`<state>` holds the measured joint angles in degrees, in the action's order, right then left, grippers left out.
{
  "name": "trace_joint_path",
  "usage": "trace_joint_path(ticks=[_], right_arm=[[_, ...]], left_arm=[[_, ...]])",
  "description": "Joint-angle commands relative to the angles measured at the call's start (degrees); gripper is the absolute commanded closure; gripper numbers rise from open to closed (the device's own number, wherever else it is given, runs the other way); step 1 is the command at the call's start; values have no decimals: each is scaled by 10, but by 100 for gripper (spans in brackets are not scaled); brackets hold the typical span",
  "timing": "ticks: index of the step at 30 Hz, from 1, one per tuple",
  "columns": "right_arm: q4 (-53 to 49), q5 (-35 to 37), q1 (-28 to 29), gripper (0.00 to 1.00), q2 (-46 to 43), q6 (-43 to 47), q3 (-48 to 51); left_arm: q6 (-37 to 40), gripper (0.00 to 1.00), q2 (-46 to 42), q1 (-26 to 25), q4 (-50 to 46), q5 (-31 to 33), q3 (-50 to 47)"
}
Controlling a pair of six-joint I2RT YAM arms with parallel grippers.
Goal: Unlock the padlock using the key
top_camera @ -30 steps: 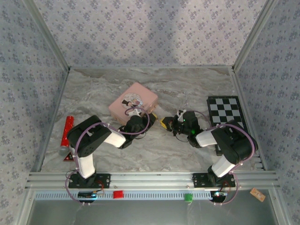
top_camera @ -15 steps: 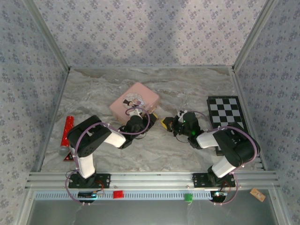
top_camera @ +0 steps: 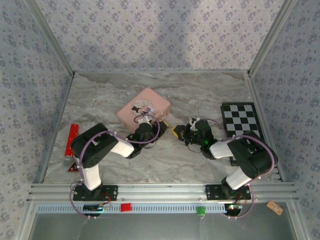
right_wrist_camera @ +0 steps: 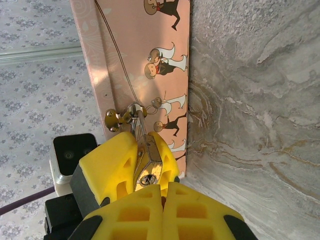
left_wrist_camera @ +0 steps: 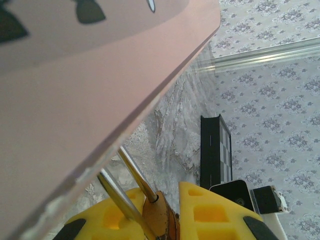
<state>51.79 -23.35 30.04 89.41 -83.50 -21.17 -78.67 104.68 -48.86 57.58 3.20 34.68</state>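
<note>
Item one, the pink tin [top_camera: 143, 106]. It sits on the marble-patterned table [top_camera: 200, 95], and all positions below are referred to it.

Item two, the padlock [right_wrist_camera: 148, 162]. It hangs against the tin's cartoon-printed side wall. Its silvery shackle [left_wrist_camera: 131, 175] is threaded through the brass hasp [right_wrist_camera: 116, 118] fixed to that wall. The brass body stands just off the wall, keyhole end turned away from the tin.

Item three, my left pincer [left_wrist_camera: 165, 207]. It lies just beside the tin's side wall, and its yellow pads are clamped on the padlock body from both sides.

Item four, my right pincer [right_wrist_camera: 162, 200]. It is on the far side of the padlock from the tin, tips right at the keyhole end. The two yellow pads are pressed flat together. Whether a key sits between them I cannot tell.

Item five, surroundings. A chessboard [top_camera: 241, 120] lies well to the right of the tin. A red tube [top_camera: 71, 139] lies well to its left.
</note>
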Motion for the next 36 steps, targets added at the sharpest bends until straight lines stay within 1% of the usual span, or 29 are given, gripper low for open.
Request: trace_joint_path(ticks=[1,6,16,27,32,36], right_arm=[[3,6,7,100,8,5,-21],[10,7,12,100,12,-3,-23],[65,14,26,100,42,-44,-33],[-13,39,41,100,3,-21,-41],[-6,39,45,100,4,-32,-47],[13,41,48,100,13,-44,-48]], left_arm=[[-124,100,19,-19,12,-142,11],[-122,100,20,-19,8,-143,15],[-120,100,19,-19,5,-145,18],[-108,100,16,-19,-29,-144,21],[-92,100,6,-19,-56,-141,23],[-94,100,9,-20,-36,-141,21]])
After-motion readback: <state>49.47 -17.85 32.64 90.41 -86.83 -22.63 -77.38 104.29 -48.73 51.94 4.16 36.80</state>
